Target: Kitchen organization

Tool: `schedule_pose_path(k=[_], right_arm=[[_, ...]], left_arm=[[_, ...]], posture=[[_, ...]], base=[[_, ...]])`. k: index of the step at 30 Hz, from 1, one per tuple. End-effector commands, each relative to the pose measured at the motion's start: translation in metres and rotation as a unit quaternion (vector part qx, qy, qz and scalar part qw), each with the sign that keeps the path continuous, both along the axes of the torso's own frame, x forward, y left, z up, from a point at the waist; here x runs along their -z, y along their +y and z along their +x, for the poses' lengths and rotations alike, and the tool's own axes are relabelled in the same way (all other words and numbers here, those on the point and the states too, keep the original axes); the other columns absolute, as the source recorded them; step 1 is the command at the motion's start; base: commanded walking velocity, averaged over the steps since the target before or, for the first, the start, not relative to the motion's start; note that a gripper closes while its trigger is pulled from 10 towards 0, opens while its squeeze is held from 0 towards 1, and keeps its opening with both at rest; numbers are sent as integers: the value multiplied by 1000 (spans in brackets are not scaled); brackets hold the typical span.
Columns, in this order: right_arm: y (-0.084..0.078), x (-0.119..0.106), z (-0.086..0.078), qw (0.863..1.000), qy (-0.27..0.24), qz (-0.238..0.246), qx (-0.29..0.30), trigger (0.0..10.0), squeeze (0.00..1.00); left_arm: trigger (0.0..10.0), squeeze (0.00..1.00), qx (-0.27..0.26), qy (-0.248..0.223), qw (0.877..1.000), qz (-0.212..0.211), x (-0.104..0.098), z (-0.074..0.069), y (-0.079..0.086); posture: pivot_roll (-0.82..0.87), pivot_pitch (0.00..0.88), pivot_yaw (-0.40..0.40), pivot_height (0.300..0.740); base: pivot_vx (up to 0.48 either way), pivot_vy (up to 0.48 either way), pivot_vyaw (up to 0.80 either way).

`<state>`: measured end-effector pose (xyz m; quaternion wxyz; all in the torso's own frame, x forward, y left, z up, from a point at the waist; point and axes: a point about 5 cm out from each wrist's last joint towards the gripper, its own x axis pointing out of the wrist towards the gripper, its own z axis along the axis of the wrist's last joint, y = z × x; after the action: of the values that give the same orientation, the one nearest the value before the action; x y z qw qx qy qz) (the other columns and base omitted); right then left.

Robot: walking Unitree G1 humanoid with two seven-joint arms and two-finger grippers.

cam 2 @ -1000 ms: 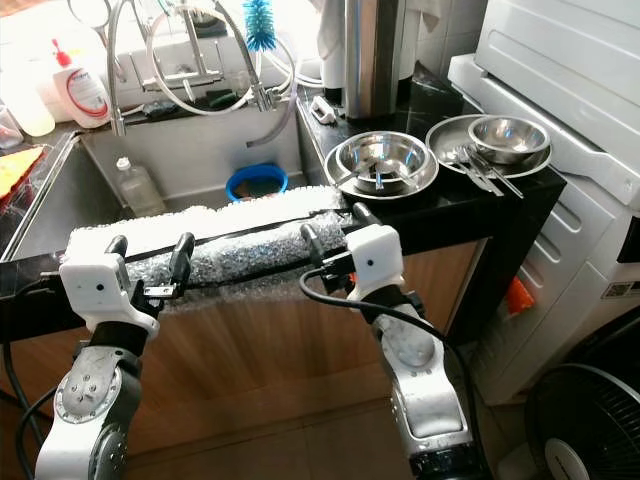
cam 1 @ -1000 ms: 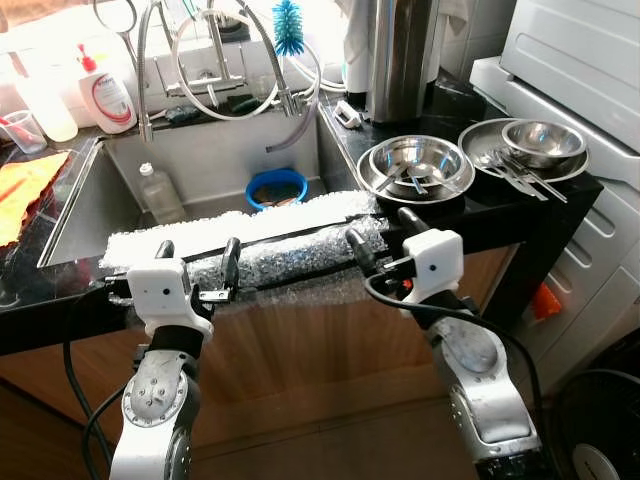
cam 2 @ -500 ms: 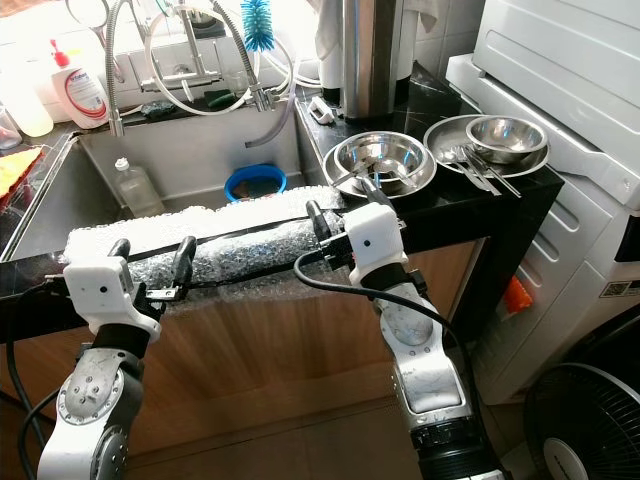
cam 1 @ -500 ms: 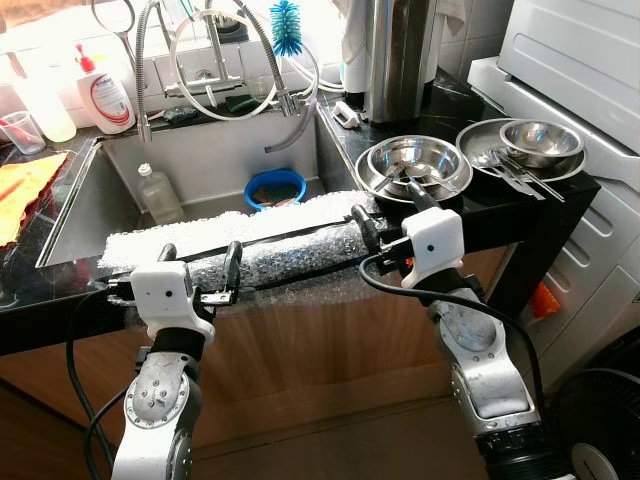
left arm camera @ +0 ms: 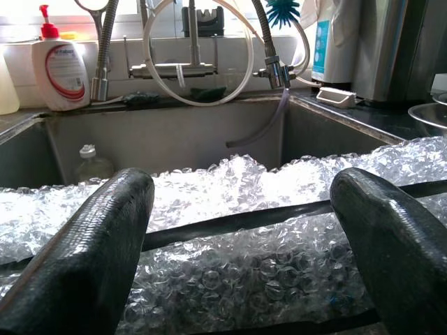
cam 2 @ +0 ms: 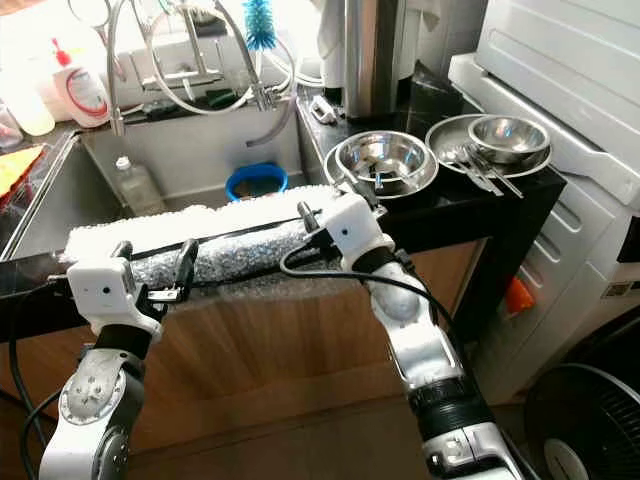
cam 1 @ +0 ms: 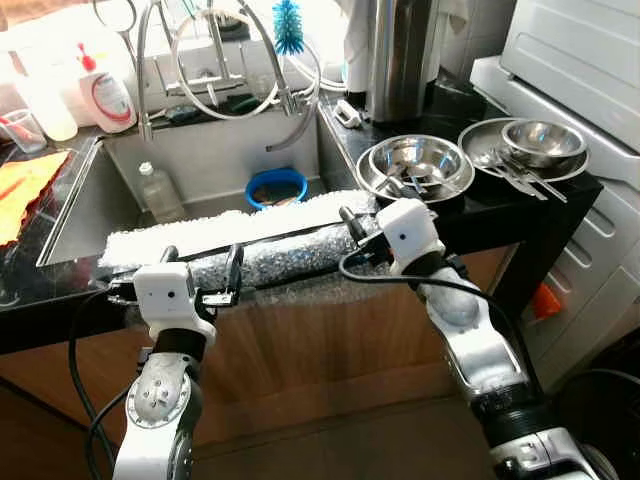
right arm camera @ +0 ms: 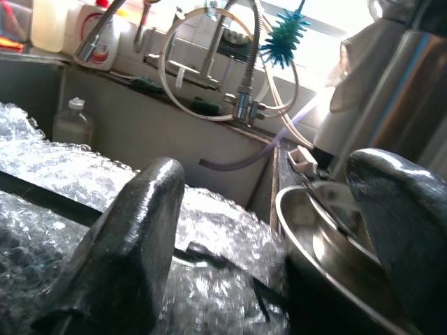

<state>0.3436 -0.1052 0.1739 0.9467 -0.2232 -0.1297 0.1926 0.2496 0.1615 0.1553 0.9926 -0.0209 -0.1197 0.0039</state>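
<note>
A long roll of bubble wrap [cam 1: 270, 255] lies along the counter's front edge, before the sink [cam 1: 200, 160]. A dark strip runs lengthwise between the roll and its flat loose sheet. My left gripper [cam 1: 202, 264] stands open at the roll's left part, one finger on each side of a stretch of wrap [left arm camera: 244, 265], fingers [left arm camera: 84, 251] apart from it. My right gripper [cam 1: 368, 210] is open at the roll's right end, between the wrap [right arm camera: 63, 202] and a steel bowl [right arm camera: 328, 244]. Nothing is held.
A steel bowl with cutlery [cam 1: 415, 165] and a plate carrying a smaller bowl [cam 1: 540, 140] sit right of the sink. In the sink lie a blue bowl [cam 1: 276, 187] and a plastic bottle [cam 1: 158, 192]. A washing machine [cam 1: 580, 60] stands right; a yellow cloth [cam 1: 25, 185] lies left.
My right arm has stretched forward and to the left, bringing its open gripper up to the roll's right end beside the bowl. The left gripper has stayed put.
</note>
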Motion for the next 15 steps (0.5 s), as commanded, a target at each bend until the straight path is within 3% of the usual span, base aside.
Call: schedule_pose_path(k=[1, 7, 12, 14, 15], right_arm=[[6, 0, 2, 1000, -1, -8, -8, 10000, 0], [6, -3, 6, 1000, -9, -15, -1, 10000, 0], [2, -3, 14, 998, -25, -54, 24, 10000, 0], [2, -4, 16, 998, -23, -50, 28, 9686, 0], [2, -4, 17, 998, -22, -48, 30, 8235, 0]], left_arm=[[10000, 0, -4, -2, 1000, 4, 1, 0, 1], [10000, 0, -3, -2, 1000, 4, 1, 0, 0], [10000, 0, -7, 4, 1000, -6, 3, -1, 1], [10000, 0, -9, 3, 1000, -6, 3, -1, 2], [10000, 0, -10, 3, 1000, -4, 3, -1, 3]], posture=[[-135, 0, 97, 740], [-132, 0, 96, 740], [-133, 0, 96, 740], [-133, 0, 96, 740], [-131, 0, 93, 740]], base=[[0, 0, 0], [0, 0, 0], [0, 0, 0], [0, 0, 0], [0, 0, 0]])
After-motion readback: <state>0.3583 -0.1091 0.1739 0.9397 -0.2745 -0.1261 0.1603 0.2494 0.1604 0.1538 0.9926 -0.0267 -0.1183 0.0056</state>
